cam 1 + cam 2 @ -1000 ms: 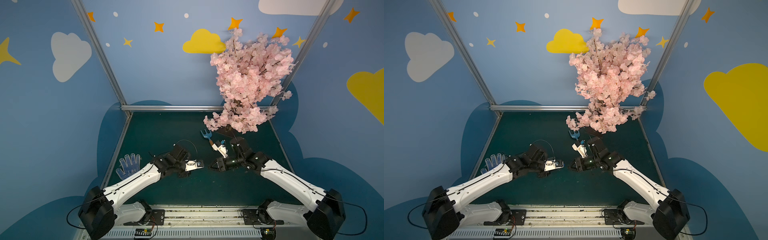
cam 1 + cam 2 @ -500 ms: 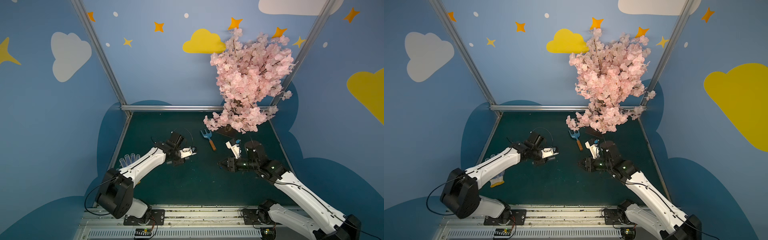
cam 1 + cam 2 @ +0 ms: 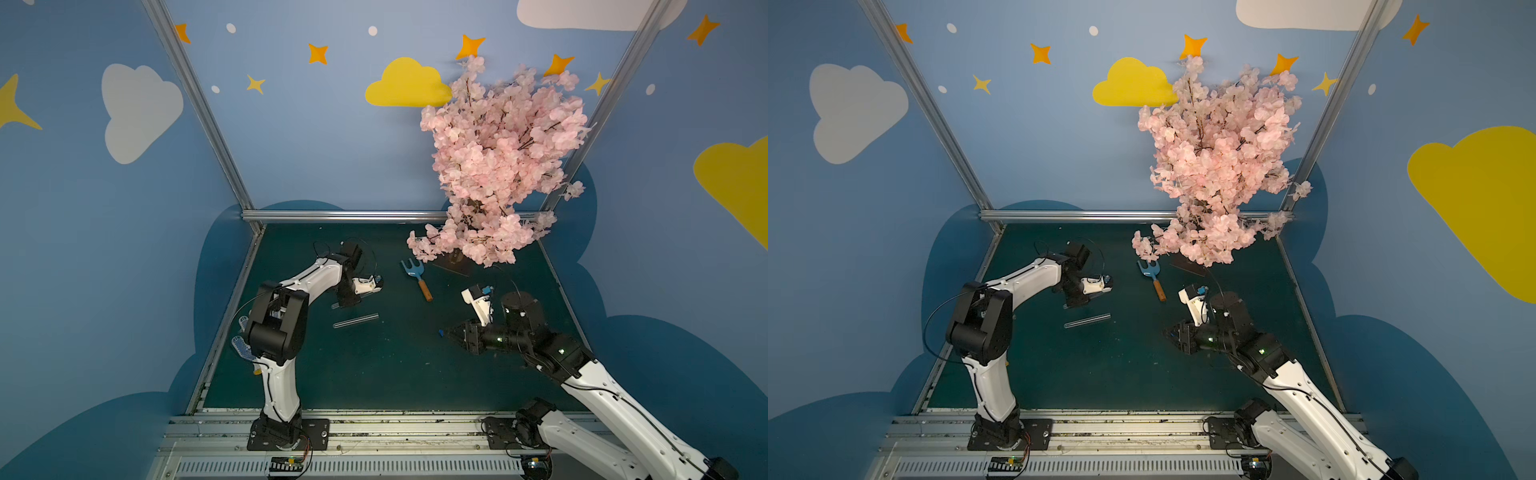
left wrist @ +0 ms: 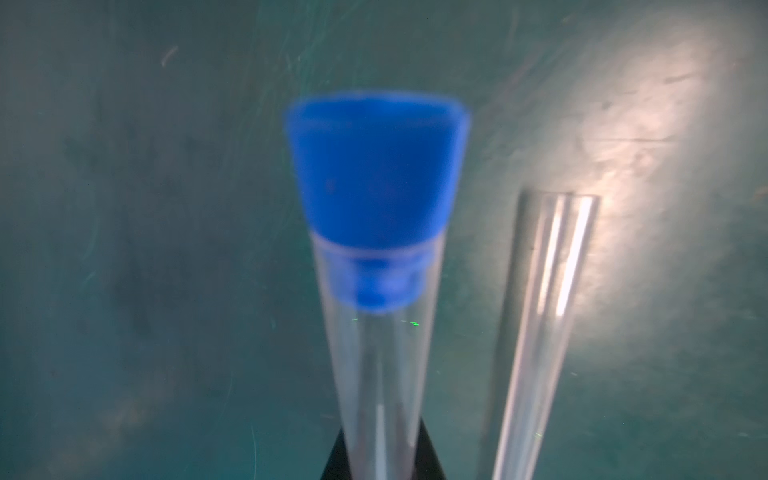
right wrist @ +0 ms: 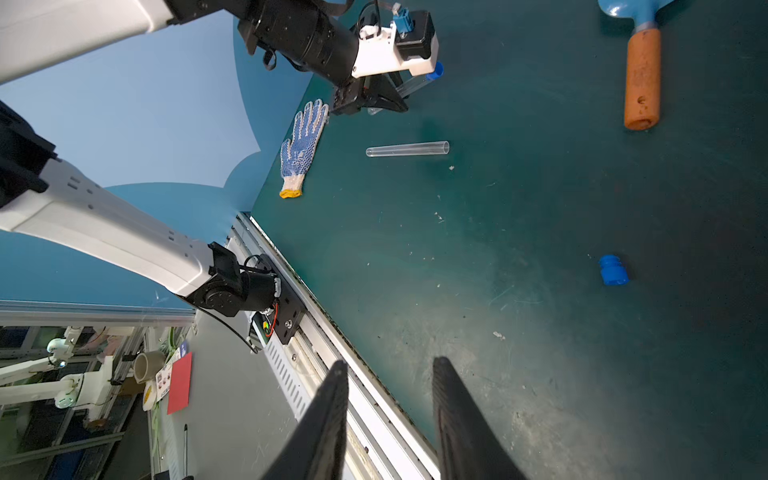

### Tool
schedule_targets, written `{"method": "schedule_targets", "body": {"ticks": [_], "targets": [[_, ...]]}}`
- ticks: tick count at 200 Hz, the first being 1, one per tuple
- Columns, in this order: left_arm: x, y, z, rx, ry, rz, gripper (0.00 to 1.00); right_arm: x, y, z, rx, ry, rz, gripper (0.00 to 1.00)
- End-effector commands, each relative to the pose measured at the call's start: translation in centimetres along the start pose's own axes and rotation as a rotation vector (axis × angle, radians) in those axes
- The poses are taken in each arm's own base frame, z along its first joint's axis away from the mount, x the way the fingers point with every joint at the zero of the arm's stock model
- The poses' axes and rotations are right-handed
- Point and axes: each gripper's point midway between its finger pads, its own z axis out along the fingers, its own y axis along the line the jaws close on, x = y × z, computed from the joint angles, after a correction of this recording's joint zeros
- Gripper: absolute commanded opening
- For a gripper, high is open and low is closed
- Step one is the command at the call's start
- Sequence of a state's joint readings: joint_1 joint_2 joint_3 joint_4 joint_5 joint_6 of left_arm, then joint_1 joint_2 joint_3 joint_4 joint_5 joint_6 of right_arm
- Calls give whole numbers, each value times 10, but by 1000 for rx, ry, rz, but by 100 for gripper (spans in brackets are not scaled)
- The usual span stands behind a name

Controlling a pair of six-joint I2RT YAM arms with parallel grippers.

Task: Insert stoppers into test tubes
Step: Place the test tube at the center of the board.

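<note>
- Gripping the held test tube (image 4: 376, 374) low on its clear body, the left gripper (image 5: 382, 99) has its jaws clamped tight on the glass.
- Seated stopper (image 4: 374, 174): bright blue and flared, its narrow end pushed into that tube's mouth; the left wrist view blurs it.
- Loose test tube (image 3: 356, 321): clear, slender, mouth unplugged, lying flat on the green mat (image 3: 374, 374). In both top views it sits just beside the left gripper, at 6 o'clock.
- Loose stopper (image 5: 613, 270): small, ribbed, bright blue, on its side on the mat.
- In a top view the right gripper (image 3: 446, 332) has that stopper near its tips, at about 9 o'clock; its jaws stand partly apart, gripping nothing.
</note>
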State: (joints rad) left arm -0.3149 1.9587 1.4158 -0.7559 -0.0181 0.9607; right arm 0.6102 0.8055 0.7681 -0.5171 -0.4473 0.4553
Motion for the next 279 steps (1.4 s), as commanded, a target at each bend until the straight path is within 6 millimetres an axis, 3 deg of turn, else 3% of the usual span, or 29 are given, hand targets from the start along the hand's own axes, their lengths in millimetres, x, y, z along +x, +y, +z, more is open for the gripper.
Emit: {"method": "schedule_targets", "body": {"ticks": [1, 68, 112, 181, 231, 279], "targets": [[-1, -6, 1, 86, -15, 24, 7, 4, -3, -4, 21, 0, -7, 35], [-1, -7, 20, 209, 4, 10, 11, 5, -3, -4, 15, 1, -6, 35], [-1, -5, 31, 226, 28, 2, 24, 7, -5, -4, 20, 5, -4, 35], [-2, -4, 35, 228, 28, 4, 29, 9, -5, -3, 20, 17, -6, 34], [-13, 0, 14, 180, -40, 16, 38, 14, -15, 0, 52, 27, 2, 35], [-29, -3, -34, 86, -173, 49, 41, 22, -31, 12, 99, 64, 24, 34]]}}
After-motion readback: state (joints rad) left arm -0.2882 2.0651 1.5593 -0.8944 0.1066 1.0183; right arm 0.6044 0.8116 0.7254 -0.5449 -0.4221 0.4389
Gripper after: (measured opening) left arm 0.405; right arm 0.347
